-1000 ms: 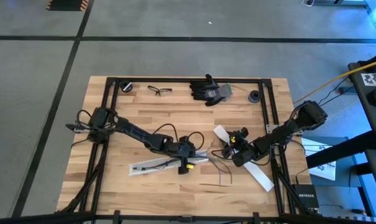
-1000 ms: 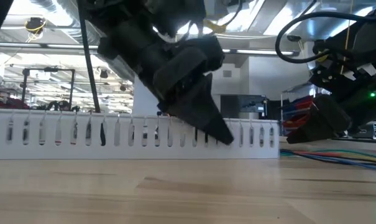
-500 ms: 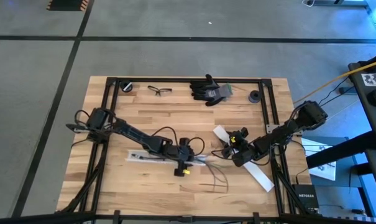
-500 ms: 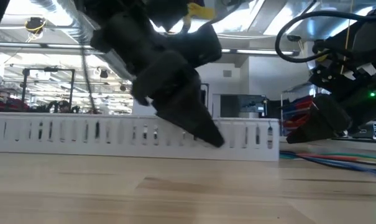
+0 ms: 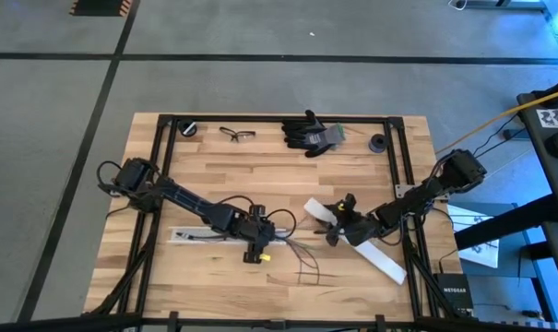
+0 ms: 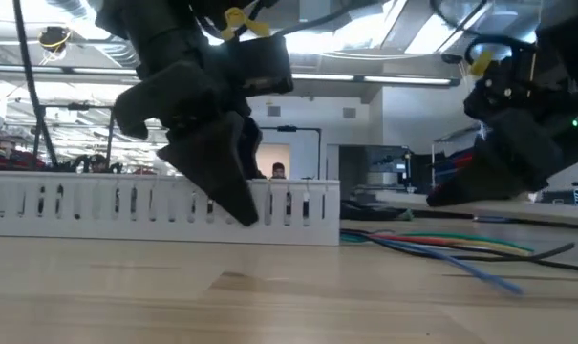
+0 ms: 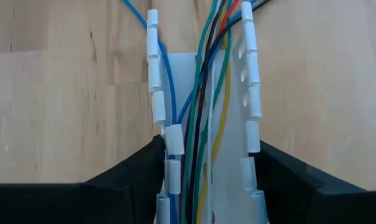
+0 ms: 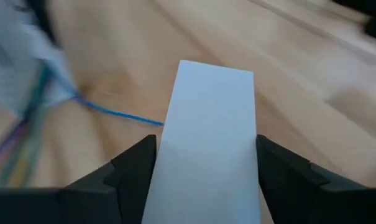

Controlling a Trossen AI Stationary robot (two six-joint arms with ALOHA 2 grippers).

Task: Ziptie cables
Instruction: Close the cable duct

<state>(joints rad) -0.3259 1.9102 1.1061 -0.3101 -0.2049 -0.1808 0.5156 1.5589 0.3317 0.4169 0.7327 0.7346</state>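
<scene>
A white slotted cable duct point(image 5: 205, 232) point(image 6: 97, 205) lies flat on the table, left of centre. The cables point(image 5: 306, 263) point(image 7: 203, 93), thin blue, green, black, red and yellow wires, run along inside it. They splay out of its right end onto the wood point(image 6: 432, 244). My left gripper point(image 5: 254, 247) point(image 7: 209, 146) point(image 6: 226, 191) is half open astride the duct. My right gripper point(image 5: 337, 228) point(image 8: 206, 143) point(image 6: 460, 196) is shut on a long flat white strip point(image 5: 380, 258) point(image 8: 209, 112) right of the cables. My left gripper straddles the duct near its right end, one finger point(image 7: 132, 174) outside each side wall point(image 7: 253, 155), with the cables running between them. The fingers come down from above and straddle the duct across its length. The duct rests on the table. My right gripper pinches the flat strip across its width, a finger point(image 8: 132, 168) on each long edge point(image 8: 169, 124), not far from its far-left end point(image 5: 311, 205). The strip runs on past the gripper toward the table's right near corner point(image 5: 394, 269).
At the far edge lie black gloves point(image 5: 311, 134), safety glasses point(image 5: 237, 134), a black roll point(image 5: 377, 141) and a small black part point(image 5: 188, 127). Black frame rails point(image 5: 168, 166) run along the table's sides. Bare wood lies near the front edge.
My left gripper has moved toward the table's left and slightly nearer, dragging the duct with it. The duct has slid left and turned, and more of the cables now shows beyond its right end. My right gripper has shifted a little left with the strip.
</scene>
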